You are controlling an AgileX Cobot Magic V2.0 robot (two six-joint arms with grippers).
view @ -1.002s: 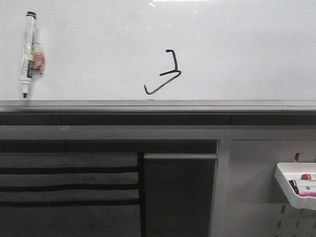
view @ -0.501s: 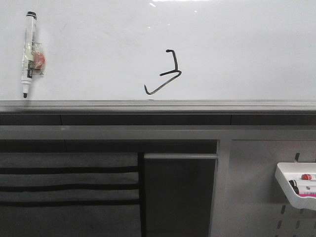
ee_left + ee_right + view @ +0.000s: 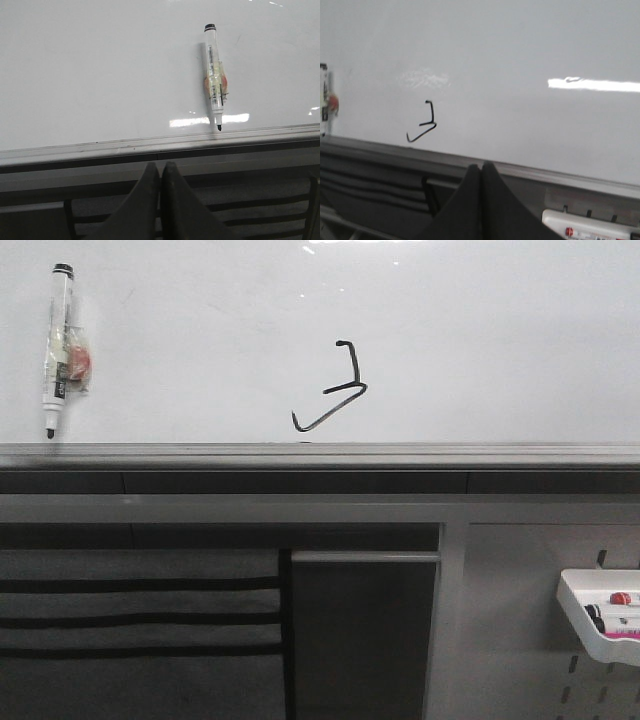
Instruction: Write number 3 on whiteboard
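Black number 3 (image 3: 333,388) marks one whiteboard (image 3: 480,330); both pincers (image 3: 160,175) closed, empty.

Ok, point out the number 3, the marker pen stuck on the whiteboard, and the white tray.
number 3 (image 3: 345,387), front view, on the middle bend of the stroke.
marker pen (image 3: 58,345), front view, on the barrel's middle.
white tray (image 3: 584,620), front view, on its front wall.

Both arms sit pulled back. The left gripper (image 3: 160,172) has its fingers pressed together, gripping nothing; the right gripper (image 3: 481,172) is closed and empty too.
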